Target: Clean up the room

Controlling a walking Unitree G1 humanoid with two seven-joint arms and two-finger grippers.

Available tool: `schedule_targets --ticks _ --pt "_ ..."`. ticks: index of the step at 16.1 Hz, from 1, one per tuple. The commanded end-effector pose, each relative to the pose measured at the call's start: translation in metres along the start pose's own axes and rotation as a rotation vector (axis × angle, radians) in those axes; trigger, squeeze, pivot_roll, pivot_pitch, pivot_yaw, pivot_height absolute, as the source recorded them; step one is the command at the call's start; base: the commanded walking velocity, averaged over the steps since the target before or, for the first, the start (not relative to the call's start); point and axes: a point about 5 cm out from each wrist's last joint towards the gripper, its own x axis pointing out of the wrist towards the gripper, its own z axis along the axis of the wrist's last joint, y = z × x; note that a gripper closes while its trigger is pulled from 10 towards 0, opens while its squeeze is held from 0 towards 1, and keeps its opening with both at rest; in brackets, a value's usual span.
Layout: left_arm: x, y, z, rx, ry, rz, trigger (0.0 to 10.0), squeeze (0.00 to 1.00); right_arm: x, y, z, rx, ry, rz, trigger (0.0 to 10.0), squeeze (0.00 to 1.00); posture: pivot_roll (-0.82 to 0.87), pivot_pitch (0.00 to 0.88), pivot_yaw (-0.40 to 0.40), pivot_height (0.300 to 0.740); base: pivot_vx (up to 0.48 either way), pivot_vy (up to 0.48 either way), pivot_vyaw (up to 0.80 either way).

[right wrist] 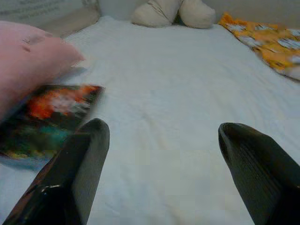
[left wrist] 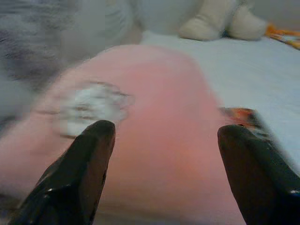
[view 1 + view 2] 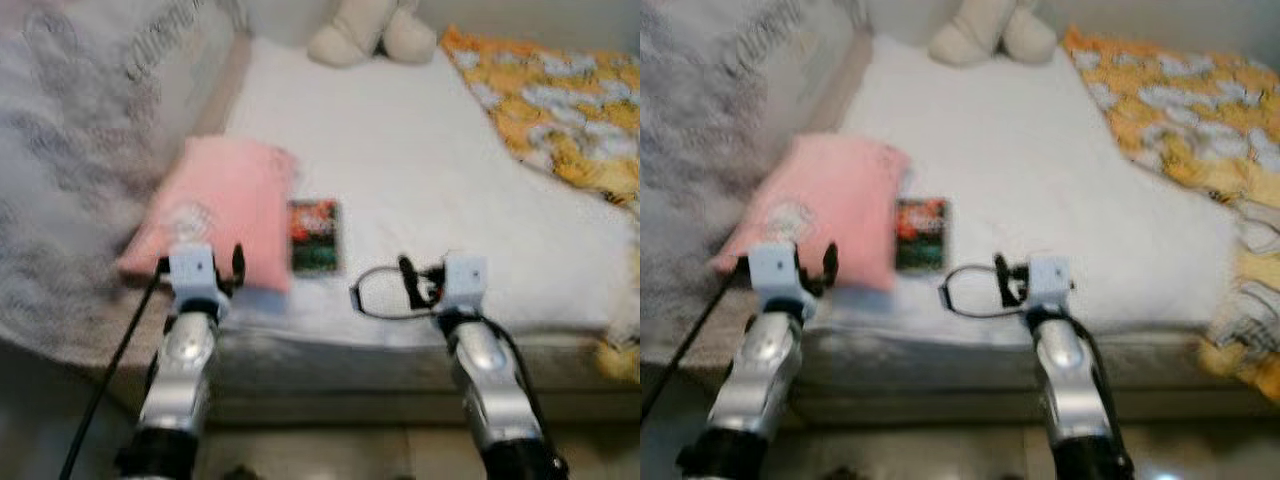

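A pink pillow (image 3: 225,205) lies on the left side of a bed with a white sheet (image 3: 410,150). A small book with a red and green cover (image 3: 314,236) lies flat against the pillow's right edge. My left gripper (image 3: 200,260) is open at the bed's near edge, right in front of the pillow (image 2: 150,117), with nothing between its fingers. My right gripper (image 3: 430,272) is open too, low over the sheet (image 1: 178,108) at the near edge, to the right of the book (image 1: 47,115). All views are blurred.
A cream plush toy (image 3: 370,30) sits at the far end of the bed. An orange and yellow patterned blanket (image 3: 560,110) covers the right side. A headboard with a grey printed cover stands along the left. Floor (image 3: 330,455) shows below the bed edge.
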Motion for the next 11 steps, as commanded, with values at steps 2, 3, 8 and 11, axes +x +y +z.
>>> schedule_targets --ticks 2,3,8,11 --pt "0.008 -0.015 0.011 0.02 -0.045 -0.049 10.0 0.0 0.001 -0.003 0.0 -0.006 0.0 -0.002 10.0 0.0 0.0 0.0 0.013 0.74 0.0 -0.461 0.0" --pt "0.008 -0.021 0.014 0.032 -0.062 -0.077 10.0 0.0 0.001 -0.003 0.0 -0.017 0.001 0.002 10.0 0.0 -0.01 0.0 0.011 0.74 0.0 -0.458 0.0" --pt "0.008 -0.029 0.016 0.046 -0.074 -0.121 10.0 0.0 -0.002 -0.001 -0.007 -0.04 0.022 0.028 10.0 0.0 -0.01 0.0 0.008 0.74 0.0 -0.458 0.0" --pt "0.012 -0.026 0.013 0.025 -0.048 -0.067 10.0 0.0 -0.001 0.004 -0.007 -0.047 0.018 0.052 10.0 0.0 -0.02 0.0 0.01 0.74 0.0 -0.45 0.0"
